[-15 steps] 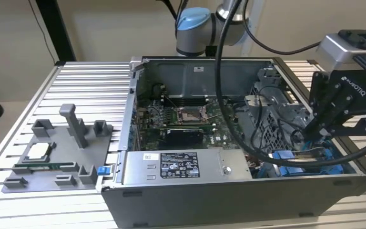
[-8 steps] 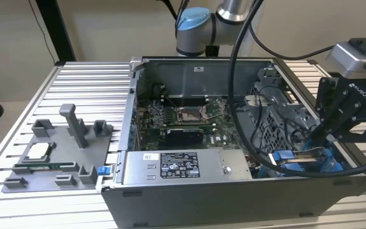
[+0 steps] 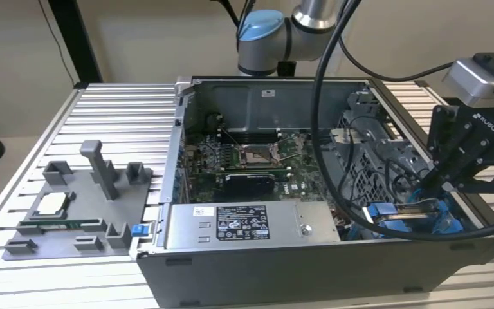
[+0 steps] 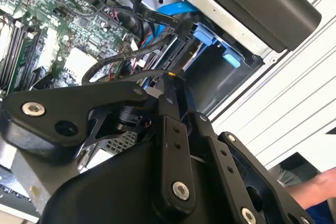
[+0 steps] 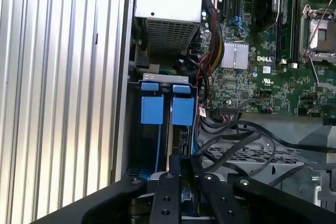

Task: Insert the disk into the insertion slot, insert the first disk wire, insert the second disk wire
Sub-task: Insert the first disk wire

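Seemingly the disk (image 3: 411, 208) lies partly in the insertion slot (image 3: 446, 222) at the exterior view's lower right, the hand (image 3: 427, 202) pinched narrow at its end, so a skewed push could jam it or snag nearby black cables (image 5: 247, 139).

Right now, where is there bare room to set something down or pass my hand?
The ribbed table is bare behind the grey fixture tray, up to the computer case's wall. Crowded: inside the case at the exterior view's right, where the gripper hangs among black cables at the insertion slot.
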`<state>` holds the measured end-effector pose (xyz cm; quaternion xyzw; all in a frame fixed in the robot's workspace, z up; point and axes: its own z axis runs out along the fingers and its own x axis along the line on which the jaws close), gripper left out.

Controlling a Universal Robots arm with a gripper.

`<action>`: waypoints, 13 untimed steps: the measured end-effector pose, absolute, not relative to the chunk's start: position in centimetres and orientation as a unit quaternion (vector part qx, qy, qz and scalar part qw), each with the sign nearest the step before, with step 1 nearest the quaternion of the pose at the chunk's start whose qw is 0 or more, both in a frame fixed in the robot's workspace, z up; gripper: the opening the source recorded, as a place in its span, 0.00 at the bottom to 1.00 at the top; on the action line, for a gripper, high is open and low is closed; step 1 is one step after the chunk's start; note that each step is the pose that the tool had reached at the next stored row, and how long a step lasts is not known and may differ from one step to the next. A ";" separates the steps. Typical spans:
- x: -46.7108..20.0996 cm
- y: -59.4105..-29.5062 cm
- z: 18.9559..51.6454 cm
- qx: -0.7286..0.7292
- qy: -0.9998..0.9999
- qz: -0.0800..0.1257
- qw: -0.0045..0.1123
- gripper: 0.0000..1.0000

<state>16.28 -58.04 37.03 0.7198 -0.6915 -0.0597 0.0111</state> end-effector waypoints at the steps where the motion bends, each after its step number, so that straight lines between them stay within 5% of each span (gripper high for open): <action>1: 16.3 -58.0 37.0 0.720 -0.692 -0.060 0.011 0.00; 13: 16.8 -58.0 36.6 0.719 -0.691 -0.066 0.017 0.00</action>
